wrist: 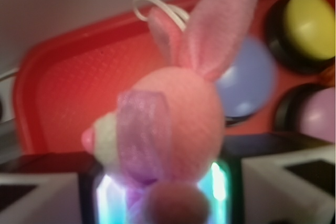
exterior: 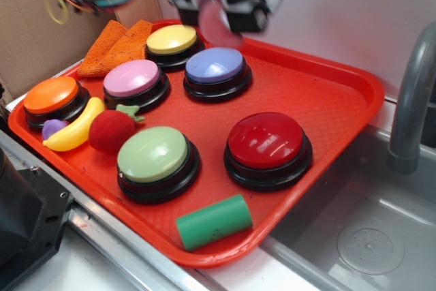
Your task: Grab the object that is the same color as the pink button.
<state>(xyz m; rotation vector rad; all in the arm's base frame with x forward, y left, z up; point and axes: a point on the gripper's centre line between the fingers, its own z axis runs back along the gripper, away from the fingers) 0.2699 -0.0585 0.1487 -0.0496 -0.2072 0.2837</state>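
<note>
1. Nearest the exterior camera, a green cylinder (exterior: 214,221) lies on its side at the front edge of the red tray (exterior: 327,103).
2. Behind it sit a green button (exterior: 152,154) and a red button (exterior: 266,140), side by side but apart.
3. To the left, a red plush strawberry (exterior: 111,131) touches a yellow banana (exterior: 75,127), with a small purple piece (exterior: 53,127) against the banana's near end.
4. Further back stand an orange button (exterior: 51,95), the pink button (exterior: 132,78), and a lavender-blue button (exterior: 214,65).
5. At the far edge are a yellow button (exterior: 172,39) and an orange cloth (exterior: 116,46).
6. Above the tray's far side, blurred, hangs the gripper (exterior: 221,8), with the pink bunny (exterior: 216,24) held up off the tray.
7. In the wrist view the bunny (wrist: 173,124) fills the frame, ears up, a lilac patch on its side and a white loop string (wrist: 157,6) behind its ears; the jaws pinch its lower body from both sides.
</note>
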